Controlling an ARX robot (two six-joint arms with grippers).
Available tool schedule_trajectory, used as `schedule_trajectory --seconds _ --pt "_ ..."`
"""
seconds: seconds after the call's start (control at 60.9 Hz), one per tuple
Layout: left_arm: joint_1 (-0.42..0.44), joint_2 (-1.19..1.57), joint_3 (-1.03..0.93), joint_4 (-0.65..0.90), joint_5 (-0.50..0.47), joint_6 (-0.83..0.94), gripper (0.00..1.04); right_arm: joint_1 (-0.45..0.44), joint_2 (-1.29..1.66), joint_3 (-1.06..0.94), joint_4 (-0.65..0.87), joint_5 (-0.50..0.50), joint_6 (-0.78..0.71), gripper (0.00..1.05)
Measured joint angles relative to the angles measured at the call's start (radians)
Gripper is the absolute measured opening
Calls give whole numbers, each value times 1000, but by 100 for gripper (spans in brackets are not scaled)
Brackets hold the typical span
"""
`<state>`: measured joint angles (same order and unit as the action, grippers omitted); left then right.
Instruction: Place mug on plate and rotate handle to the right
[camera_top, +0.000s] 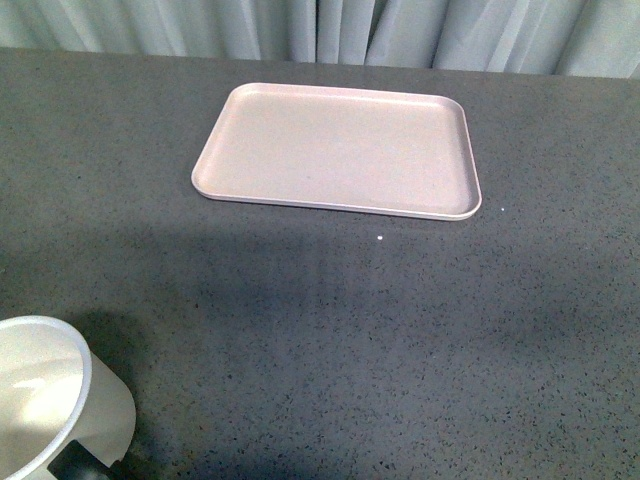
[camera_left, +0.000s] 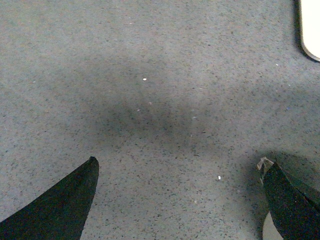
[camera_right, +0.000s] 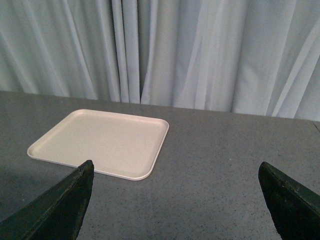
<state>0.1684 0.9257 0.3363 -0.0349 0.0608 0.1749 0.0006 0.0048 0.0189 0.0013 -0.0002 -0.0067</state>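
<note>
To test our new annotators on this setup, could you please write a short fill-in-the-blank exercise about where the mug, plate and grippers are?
1. The plate has ___ lying on it.
2. The mug stands off the plate, in the front view's lower ___ corner.
3. The left gripper and the right gripper both have their jaws ___.
Missing words: nothing; left; open.

Front and right wrist views share the plate (camera_top: 335, 150); left wrist faces tabletop (camera_left: 150, 75) closely
</note>
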Motion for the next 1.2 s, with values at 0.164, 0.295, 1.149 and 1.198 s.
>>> schedule_trajectory --seconds 0.164,0.295,1.149,1.198 --pt "-11 14 11 -66 61 19 95 0 0 0 0 0 0 96" --pt "-34 14 15 -136 143 43 95 0 0 0 0 0 0 95" --pt "-53 322 67 -72 283 306 95 0 0 0 0 0 0 96" --pt "-53 344 74 -71 283 320 95 0 0 0 0 0 0 95"
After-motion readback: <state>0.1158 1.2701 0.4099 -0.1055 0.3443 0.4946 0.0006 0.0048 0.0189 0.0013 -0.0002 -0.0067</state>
